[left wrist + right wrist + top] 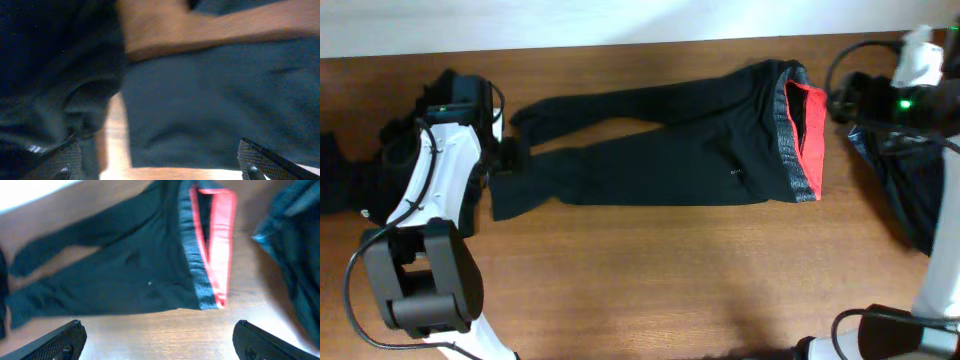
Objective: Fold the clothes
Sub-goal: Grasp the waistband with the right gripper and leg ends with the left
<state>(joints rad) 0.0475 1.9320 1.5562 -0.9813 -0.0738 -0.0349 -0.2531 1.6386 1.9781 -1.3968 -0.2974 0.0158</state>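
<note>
Black long trousers (660, 160), soft, with a speckled grey knit waistband (786, 140) and bright red lining (812, 120), lie spread flat along the back edge of the brown wooden counter (670, 290). No fold is made yet! The left gripper (160, 167) sits at the leg cuffs toward the left edge, fingers wide, gripping nothing. The right gripper (160, 340) hovers over the waistband end, also wide. A crumpled navy garment (910, 200) waits at the right edge, so everything is left to do.
</note>
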